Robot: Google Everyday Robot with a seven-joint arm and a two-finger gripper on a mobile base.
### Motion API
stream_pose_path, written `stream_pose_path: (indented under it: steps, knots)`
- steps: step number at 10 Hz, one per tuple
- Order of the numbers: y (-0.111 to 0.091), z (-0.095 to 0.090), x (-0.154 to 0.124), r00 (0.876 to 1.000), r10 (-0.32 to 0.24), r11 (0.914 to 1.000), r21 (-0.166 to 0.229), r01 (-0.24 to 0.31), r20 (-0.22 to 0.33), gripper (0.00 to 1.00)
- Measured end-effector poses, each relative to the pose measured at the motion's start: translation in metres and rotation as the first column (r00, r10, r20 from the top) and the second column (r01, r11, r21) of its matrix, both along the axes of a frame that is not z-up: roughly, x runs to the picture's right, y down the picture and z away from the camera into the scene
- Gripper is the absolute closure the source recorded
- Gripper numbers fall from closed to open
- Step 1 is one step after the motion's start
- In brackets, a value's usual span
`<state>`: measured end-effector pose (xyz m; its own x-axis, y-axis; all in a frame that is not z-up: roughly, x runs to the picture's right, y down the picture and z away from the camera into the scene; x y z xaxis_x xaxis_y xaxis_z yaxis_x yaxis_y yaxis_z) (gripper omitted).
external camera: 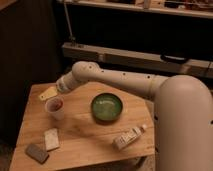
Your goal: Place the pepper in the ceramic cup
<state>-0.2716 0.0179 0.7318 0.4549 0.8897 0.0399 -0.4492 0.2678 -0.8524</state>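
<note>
The white ceramic cup [55,109] stands upright on the left part of the wooden table [85,142]. A reddish shape shows in its mouth, which looks like the pepper [56,104] lying inside. My gripper [48,93] hangs just above and to the left of the cup, near the table's far left edge. The white arm reaches to it from the right, passing behind the green bowl.
A wide green bowl [106,107] sits mid-table, right of the cup. A small white carton or bottle [129,136] lies near the front right edge. A pale flat packet [51,138] and a grey block [36,152] lie at the front left. Dark shelving stands behind.
</note>
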Motion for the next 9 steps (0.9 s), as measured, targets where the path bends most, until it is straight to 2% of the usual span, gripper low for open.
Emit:
stream_pose_path:
  steps: [9]
  knots:
    - [0.011,-0.005,0.007,1.000,0.003,1.0000,-0.002,-0.003,0.023,0.09]
